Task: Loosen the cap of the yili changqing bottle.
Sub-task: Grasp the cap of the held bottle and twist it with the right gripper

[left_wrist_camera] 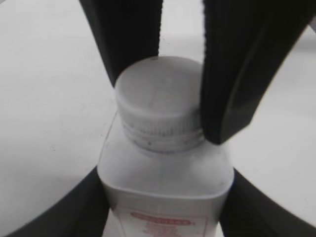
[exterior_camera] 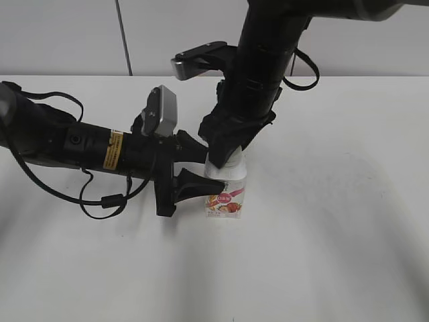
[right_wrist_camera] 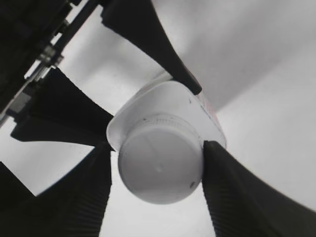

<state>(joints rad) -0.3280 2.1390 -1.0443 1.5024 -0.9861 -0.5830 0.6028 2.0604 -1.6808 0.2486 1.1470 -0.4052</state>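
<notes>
One yili changqing bottle (exterior_camera: 226, 191) is standing upright on the white table (exterior_camera: 335, 221), with two grippers working on it. The left gripper (exterior_camera: 196, 169) is reaching in from the side, its two fingers clamping the bottle's body. The right gripper (right_wrist_camera: 157, 170) is coming from above, pinching the single white cap (left_wrist_camera: 158, 101) between two ribbed pads.

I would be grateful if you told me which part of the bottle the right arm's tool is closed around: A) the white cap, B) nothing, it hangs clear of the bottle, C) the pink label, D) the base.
A: in the right wrist view the right tool has its fingers pressed on either side of the cap, while the left tool grips the yili changqing bottle lower down by its body.
</notes>
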